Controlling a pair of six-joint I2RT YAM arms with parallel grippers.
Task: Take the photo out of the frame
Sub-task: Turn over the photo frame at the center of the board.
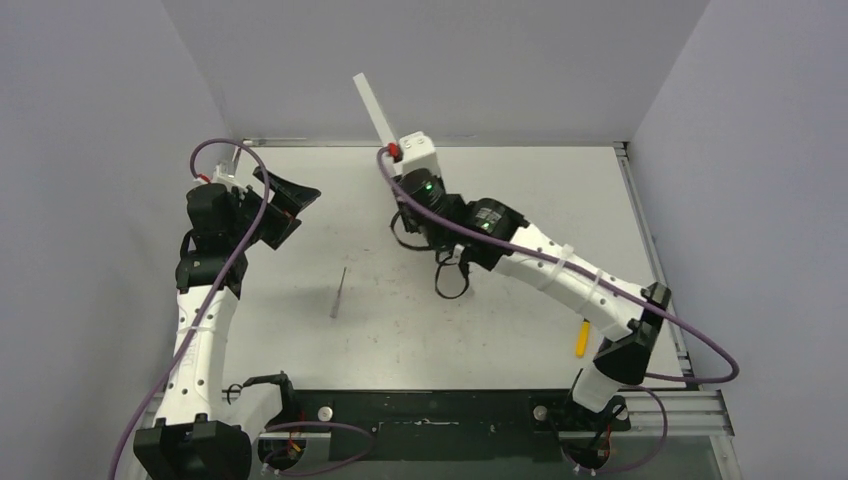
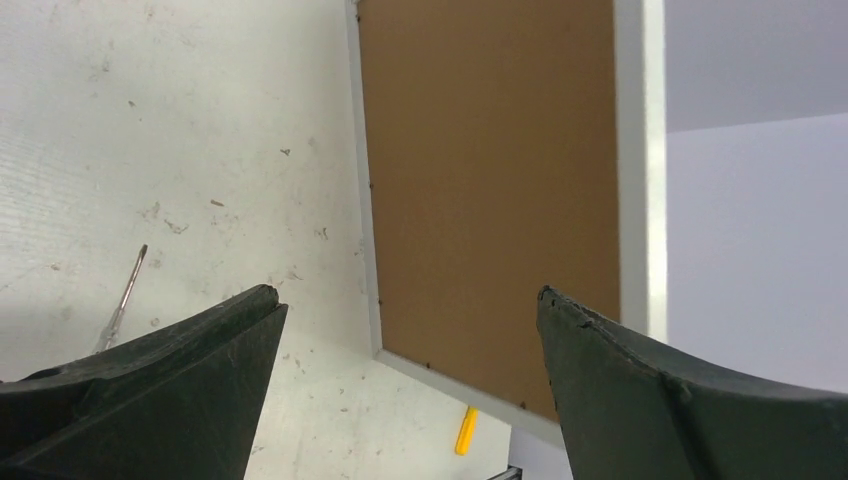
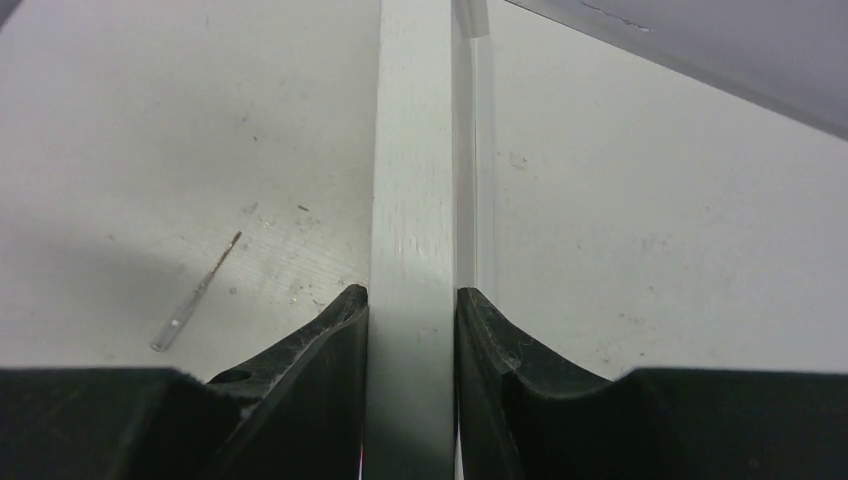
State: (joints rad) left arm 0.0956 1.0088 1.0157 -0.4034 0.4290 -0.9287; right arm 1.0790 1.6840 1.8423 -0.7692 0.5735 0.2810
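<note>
Here our right fingers [image 3: 318,345] pinch the flat white rectangular frame [image 3: 410,200] edge-on between them, so its brown fibreboard back [image 2: 490,180] faces our wide-open, empty left fingers [image 2: 200,350]; the photo, presumably inside, is hidden.

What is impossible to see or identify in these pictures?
Photo: in no view; the left wrist view shows only the frame's brown back, the top view its thin edge.
Frame's upper end: cut off by the left wrist picture's top edge.
Yellow object: too small to identify in the top view.
</note>
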